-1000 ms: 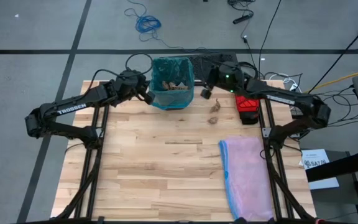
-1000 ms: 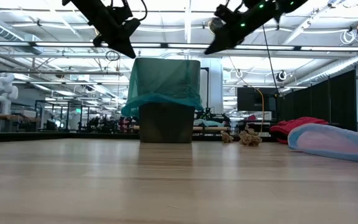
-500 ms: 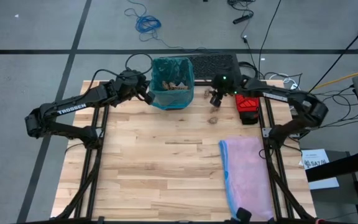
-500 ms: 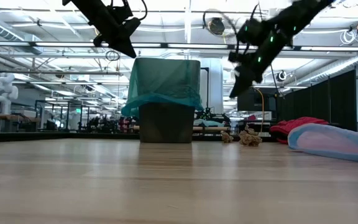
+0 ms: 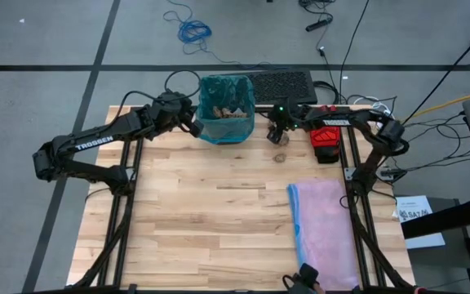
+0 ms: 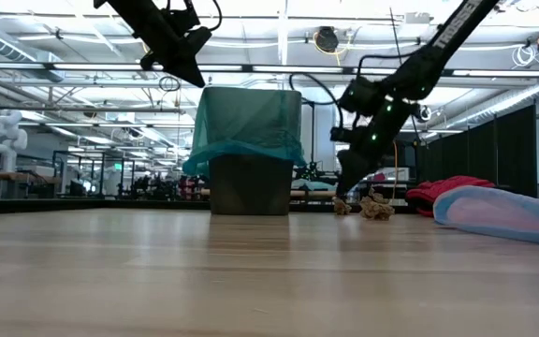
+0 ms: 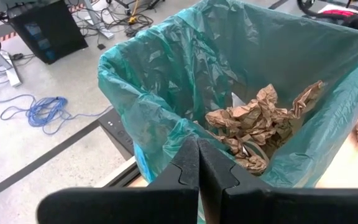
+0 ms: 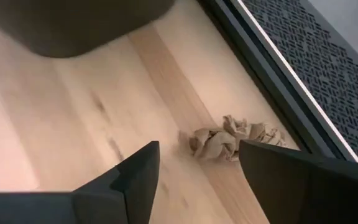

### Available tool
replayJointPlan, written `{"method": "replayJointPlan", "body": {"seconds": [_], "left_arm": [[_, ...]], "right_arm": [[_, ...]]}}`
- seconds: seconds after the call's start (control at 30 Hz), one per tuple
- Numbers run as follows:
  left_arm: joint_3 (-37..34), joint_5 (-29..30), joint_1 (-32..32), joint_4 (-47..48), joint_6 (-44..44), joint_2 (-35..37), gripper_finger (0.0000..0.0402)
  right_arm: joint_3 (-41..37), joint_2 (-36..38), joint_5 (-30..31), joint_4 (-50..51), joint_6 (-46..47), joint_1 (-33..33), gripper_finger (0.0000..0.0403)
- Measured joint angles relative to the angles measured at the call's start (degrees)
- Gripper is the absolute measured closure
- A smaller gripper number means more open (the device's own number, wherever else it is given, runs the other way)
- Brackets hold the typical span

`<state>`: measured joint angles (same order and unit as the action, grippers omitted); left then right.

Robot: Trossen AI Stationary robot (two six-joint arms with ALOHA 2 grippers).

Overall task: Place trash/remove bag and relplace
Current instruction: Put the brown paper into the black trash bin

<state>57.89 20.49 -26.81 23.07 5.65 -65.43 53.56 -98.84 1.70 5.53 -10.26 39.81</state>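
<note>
A dark bin [image 6: 251, 187] lined with the teal-green bag [image 5: 227, 104] stands at the table's far edge, with several brown paper wads [image 7: 260, 121] inside. My left gripper [image 5: 192, 122] is shut and hovers just above the bin's left rim [image 7: 142, 118], touching nothing that I can see. My right gripper [image 8: 197, 149] is open, pointing down just above the table right of the bin [image 6: 342, 192]. One brown wad [image 8: 235, 140] lies on the wood just ahead of its fingers. A second wad [image 5: 280, 158] rests a little nearer.
A red glove [image 5: 326, 140] lies right of the wads. A pale pink bag with a blue edge [image 5: 325, 233] is spread flat at the table's near right. A black mesh panel [image 8: 328, 68] runs just beyond the far edge. The table's middle is bare wood [image 5: 219, 204].
My right gripper has come down from high beside the bin's right rim to just above the table by the loose wads, tipping to point downward. My left gripper, the bin and the wads have stayed put.
</note>
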Motion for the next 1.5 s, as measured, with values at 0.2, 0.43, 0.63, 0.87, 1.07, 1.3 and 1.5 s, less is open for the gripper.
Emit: {"method": "replayJointPlan", "body": {"seconds": [0.2,0.43,0.63,0.87,1.07,1.3,1.5], "left_arm": [[0.00,0.00,0.00,0.24,-0.02,0.00,0.0402],[0.00,0.00,0.07,0.23,-0.04,0.00,0.0402],[0.00,-0.02,0.76,0.20,-0.04,0.00,0.0402],[0.00,1.82,1.92,-0.09,-0.07,0.08,0.0402],[0.00,3.72,2.17,0.04,-0.14,1.71,0.0402],[0.00,5.30,2.23,0.20,-0.57,2.32,0.0402],[0.00,5.53,2.23,0.20,-0.59,2.34,0.0402]], "right_arm": [[0.51,-4.40,3.09,-2.27,0.14,0.00,0.0181],[1.01,-7.82,7.66,-7.52,0.72,0.00,0.0224],[1.01,-7.77,9.28,-7.04,-0.02,0.00,0.0381],[1.01,-1.77,9.08,-4.52,0.30,-1.43,0.0399],[1.01,10.38,10.01,-1.19,0.57,-1.68,0.0401],[1.01,24.48,4.96,-9.42,-1.71,-3.01,0.0402],[1.01,27.19,-1.50,-25.25,-4.55,-7.07,0.0402]]}}
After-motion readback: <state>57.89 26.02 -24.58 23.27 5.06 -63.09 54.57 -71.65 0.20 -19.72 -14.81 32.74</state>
